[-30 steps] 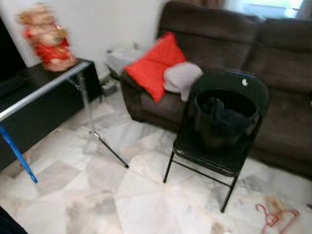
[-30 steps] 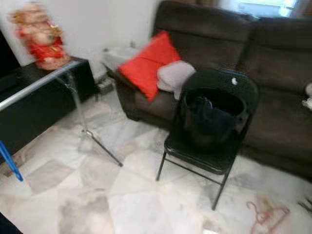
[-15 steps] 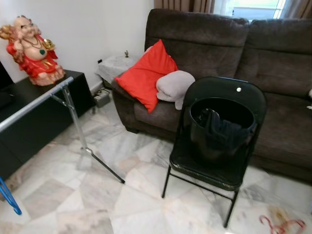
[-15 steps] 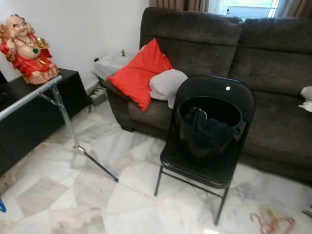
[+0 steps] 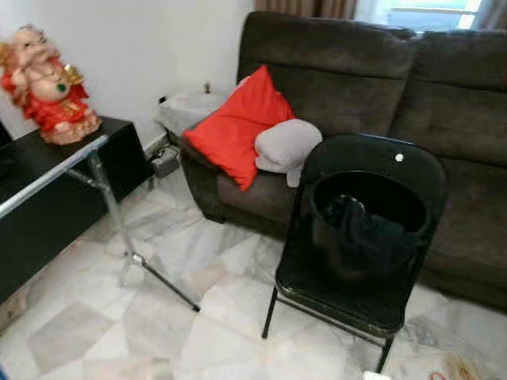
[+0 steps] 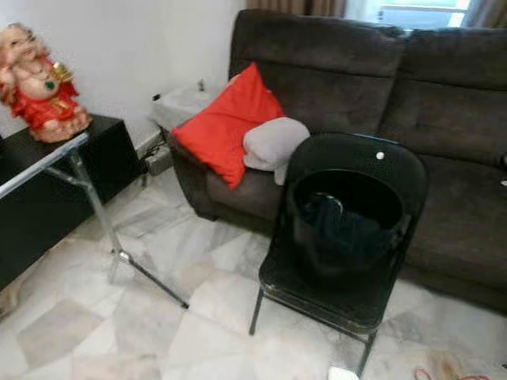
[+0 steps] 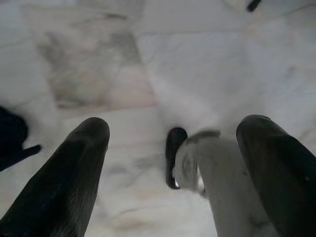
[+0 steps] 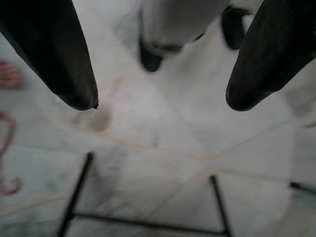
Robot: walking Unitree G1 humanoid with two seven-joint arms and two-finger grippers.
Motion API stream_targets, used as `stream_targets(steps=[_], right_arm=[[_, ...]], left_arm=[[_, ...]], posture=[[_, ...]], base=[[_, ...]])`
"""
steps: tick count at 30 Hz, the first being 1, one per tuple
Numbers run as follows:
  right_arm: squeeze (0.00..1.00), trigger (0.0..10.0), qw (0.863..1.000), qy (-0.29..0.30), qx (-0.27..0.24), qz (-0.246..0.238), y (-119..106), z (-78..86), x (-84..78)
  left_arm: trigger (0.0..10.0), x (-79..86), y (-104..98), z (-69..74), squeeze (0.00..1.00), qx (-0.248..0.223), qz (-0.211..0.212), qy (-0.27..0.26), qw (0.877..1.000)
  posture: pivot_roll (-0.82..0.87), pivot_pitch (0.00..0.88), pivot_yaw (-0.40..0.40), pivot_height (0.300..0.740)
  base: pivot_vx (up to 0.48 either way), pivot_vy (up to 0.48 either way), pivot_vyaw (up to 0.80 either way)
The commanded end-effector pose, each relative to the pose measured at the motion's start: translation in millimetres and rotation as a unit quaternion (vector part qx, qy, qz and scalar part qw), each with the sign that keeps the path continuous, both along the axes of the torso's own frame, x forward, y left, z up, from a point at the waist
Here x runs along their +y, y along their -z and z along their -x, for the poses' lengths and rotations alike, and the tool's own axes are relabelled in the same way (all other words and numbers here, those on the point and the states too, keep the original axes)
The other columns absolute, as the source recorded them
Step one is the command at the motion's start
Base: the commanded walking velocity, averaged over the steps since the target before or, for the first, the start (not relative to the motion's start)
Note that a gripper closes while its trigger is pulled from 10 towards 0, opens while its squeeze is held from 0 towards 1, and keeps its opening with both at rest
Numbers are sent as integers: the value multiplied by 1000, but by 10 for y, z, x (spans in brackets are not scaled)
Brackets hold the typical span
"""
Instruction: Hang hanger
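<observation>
Hanger [image 8: 6, 148], pinkish-red, lies on the marble floor [image 5: 198, 317] near right, beside the black folding chair [image 5: 360, 237]. We're only approaching: left hand [image 7: 182, 163] and right hand [image 8: 163, 94] both hang spread wide, holding nothing. Next we'd judge: stoop, grasp it, carry it to the metal rail [image 5: 51, 170] far left.

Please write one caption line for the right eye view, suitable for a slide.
A black folding chair holding a black bucket stands on marble floor before a brown sofa.
</observation>
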State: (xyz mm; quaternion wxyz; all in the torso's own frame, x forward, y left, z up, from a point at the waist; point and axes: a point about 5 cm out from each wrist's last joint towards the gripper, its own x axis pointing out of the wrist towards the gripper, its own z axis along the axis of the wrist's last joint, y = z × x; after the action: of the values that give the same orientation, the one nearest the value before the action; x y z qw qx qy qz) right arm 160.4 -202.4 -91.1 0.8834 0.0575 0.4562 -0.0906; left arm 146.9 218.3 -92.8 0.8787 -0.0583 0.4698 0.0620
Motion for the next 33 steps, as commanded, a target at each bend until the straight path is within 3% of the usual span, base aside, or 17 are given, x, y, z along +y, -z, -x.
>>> stream_targets(steps=[1, 17, 26, 33], right_arm=[[0, 10000, 1000, -6, -12, -13, -15, -76, 127], [0, 10000, 1000, 2, -19, -17, -26, -99, 129], [0, 10000, 999, 1, -30, -12, -49, -141, 123], [0, 10000, 998, 10, -69, 8, -131, -269, 86]], left_arm=[[10000, 129, -2, 66, 0, 10, -15, -8, 1000], [10000, 113, -1, 57, 0, 10, -14, -7, 1000], [10000, 90, 2, 51, 0, 10, -14, -4, 1000], [10000, 74, 10, 63, 0, 11, -12, -2, 1000]], posture=[[36, 17, 35, 740], [34, 23, 37, 740], [29, 19, 33, 740], [26, 12, 21, 740]], base=[[311, 0, 0], [309, 0, -120], [0, 0, 0], [0, 0, 0]])
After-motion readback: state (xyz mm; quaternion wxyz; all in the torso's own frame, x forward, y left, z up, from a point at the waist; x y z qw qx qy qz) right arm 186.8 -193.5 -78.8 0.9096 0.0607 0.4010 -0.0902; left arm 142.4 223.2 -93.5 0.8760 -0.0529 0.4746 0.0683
